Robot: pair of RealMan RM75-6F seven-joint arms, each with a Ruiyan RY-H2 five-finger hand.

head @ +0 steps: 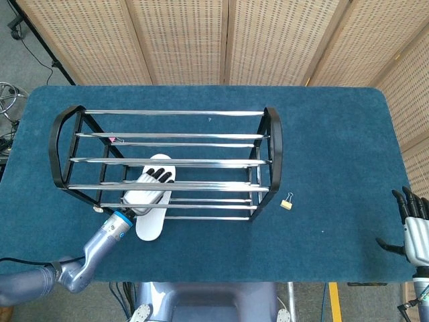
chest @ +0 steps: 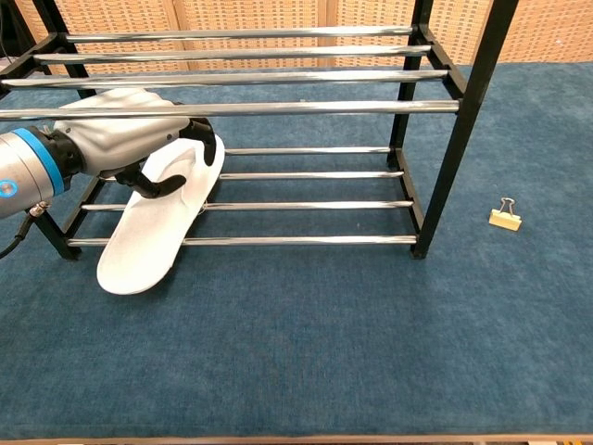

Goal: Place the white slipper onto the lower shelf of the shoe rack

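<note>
Overhead, right hand (head: 415, 231) idle, chest view lacks it.

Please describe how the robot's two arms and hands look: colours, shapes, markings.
The left arm is a silver-grey tube with a bright blue ring at the wrist. The left hand has a light grey shell and black fingertips. The right hand has a pale palm and dark fingers.

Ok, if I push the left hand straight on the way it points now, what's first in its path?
Likely a rail: the left hand points deeper between the shoe rack shelves, over the white slipper. The rear lower rail looks next, though depth is unclear.
</note>
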